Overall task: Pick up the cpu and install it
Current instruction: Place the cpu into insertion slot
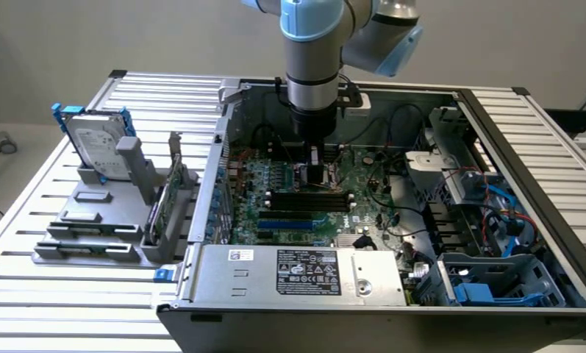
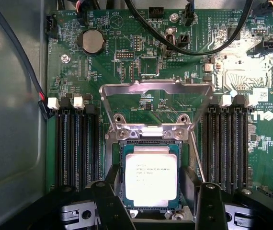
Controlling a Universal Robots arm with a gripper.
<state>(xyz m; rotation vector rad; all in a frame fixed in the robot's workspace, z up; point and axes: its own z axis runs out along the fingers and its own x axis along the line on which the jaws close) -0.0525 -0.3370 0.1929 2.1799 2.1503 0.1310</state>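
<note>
My gripper [image 2: 161, 182] is down inside the case [image 1: 528, 140], right at the socket [image 2: 187, 165]. My two fingers [image 2: 111, 196] are spread, one on each side of the socket and wider apart than the chip. I see a strip of socket between the cpu [image 2: 151, 177] and one finger, so I judge that I have hold of nothing.

The cpu lies flat in the socket, silvery top up and square to the socket's edges. I take the pick-up and placing as done: the chip looks seated, not tilted or riding on a rim. The install is not finished, though. The retaining frame [image 2: 155, 87] stands raised on its hinge just past the socket, not yet down over the chip, and no cooler sits over it.

By count there is one cpu, one socket, one raised frame and one gripper with two fingers. A bank of dark memory slots [image 2: 76, 143] flanks the socket on each side, two banks in all. I cannot count the slots in each with certainty.

Farther from the socket, one round coin cell [image 2: 92, 41] sits on the green board [image 2: 127, 28]. Well away from the socket, outside the case at the exterior view's left, one hard drive [image 1: 101, 147] stands upright in a grey stand.
</note>
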